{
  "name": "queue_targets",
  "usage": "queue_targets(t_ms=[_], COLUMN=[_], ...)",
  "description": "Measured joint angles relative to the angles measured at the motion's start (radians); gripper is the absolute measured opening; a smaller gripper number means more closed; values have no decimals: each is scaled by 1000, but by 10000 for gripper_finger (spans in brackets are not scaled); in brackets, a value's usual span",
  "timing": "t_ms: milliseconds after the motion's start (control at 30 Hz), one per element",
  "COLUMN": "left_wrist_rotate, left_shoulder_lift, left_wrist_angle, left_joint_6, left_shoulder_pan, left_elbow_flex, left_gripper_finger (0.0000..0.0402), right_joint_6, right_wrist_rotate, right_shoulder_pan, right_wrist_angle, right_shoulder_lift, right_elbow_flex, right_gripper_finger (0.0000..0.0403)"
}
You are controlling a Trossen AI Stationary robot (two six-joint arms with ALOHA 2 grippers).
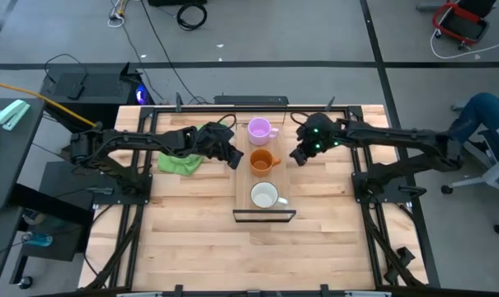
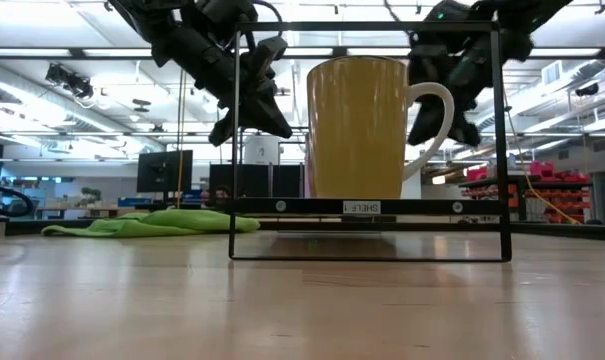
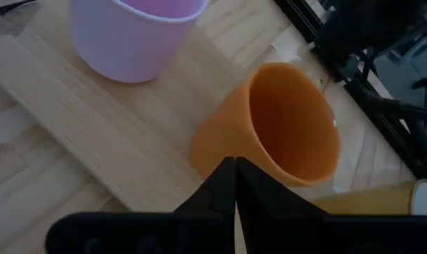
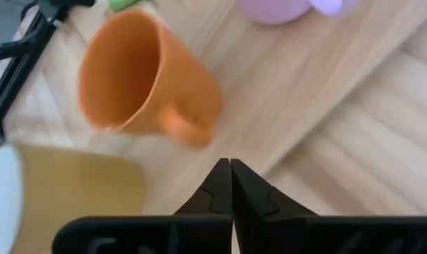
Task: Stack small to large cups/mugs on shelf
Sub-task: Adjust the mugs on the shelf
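Three mugs stand in a row on their bases on the light-wood shelf (image 1: 245, 177): a purple one (image 1: 260, 129) farthest, an orange one (image 1: 263, 162) in the middle, and one that is white inside and yellowish outside (image 1: 265, 195) nearest. Their handles point toward the table's right. My left gripper (image 1: 235, 161) hangs shut just left of the orange mug (image 3: 269, 127), above the shelf's left edge. My right gripper (image 1: 297, 157) hangs shut just right of the shelf, level with the orange mug (image 4: 142, 70). In the low view both grippers are raised above the plank.
A green cloth (image 1: 179, 162) lies on the table left of the shelf, under my left arm. The shelf's thin black frame (image 1: 264, 216) stands up at its near end. The near half of the table is bare wood. A seated person (image 1: 484, 115) is beyond the table's right edge.
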Motion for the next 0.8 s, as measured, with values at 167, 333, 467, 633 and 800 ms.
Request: queue_targets(t_ms=[167,333,467,633,800], left_wrist_rotate=[2,1,1,1,1], left_shoulder_lift=[-7,-7,-7,-7,-7], left_wrist_angle=[-2,-2,-1,-2,-2], left_joint_6=[1,1,2,2,4], left_shoulder_pan=[-2,-1,-1,-1,-1], left_elbow_flex=[1,1,1,1,1], left_gripper_finger=[21,12,12,23,25], right_joint_6=[27,87,132,140,129], right_wrist_rotate=[-42,-18,5,2,5], right_shoulder_pan=[108,285,387,476,518], right_wrist_angle=[-147,-174,-163,-141,-38], right_shoulder_lift=[-99,-123,-96,-25,57], right_elbow_flex=[0,0,0,0,0], right_gripper_finger=[2,1,1,0,0])
